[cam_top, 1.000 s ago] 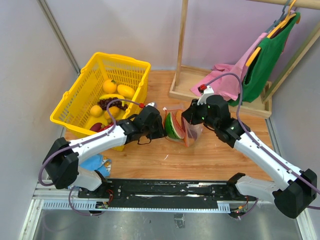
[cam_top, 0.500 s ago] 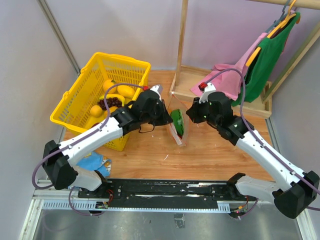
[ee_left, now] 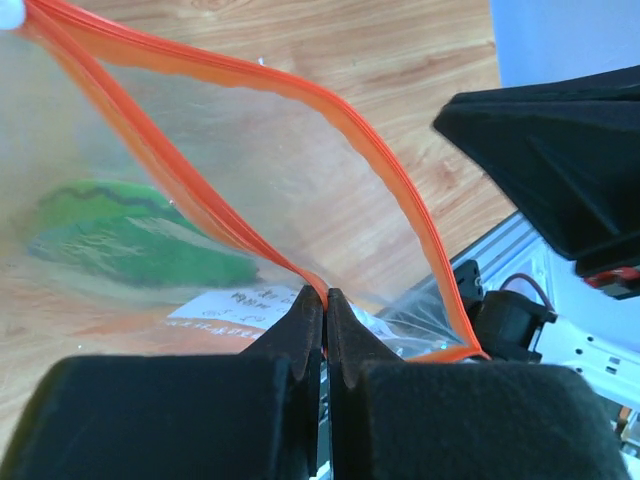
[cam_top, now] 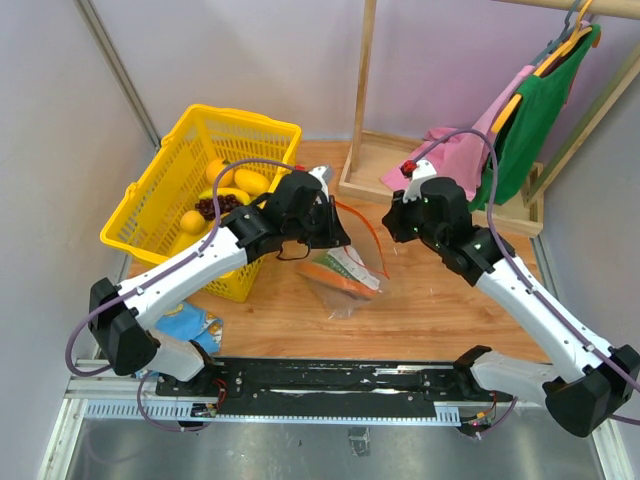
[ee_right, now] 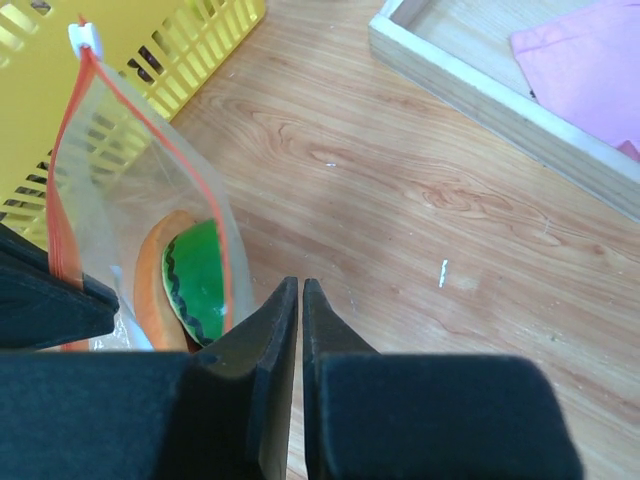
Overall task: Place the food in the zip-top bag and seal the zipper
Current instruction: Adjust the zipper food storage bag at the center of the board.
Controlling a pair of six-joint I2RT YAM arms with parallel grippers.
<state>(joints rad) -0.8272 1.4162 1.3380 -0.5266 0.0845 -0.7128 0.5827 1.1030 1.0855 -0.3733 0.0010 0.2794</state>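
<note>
One grip is left on the zip-top bag; the other has been released.
At frame centre the red zipper is pinched by the left gripper; the right gripper has been drawn back, clamped on nothing. The watermelon wedge is bagged, the mouth left gaping.

Left gripper tight on zip-top bag zipper (1 watermelon wedge inside)
</note>
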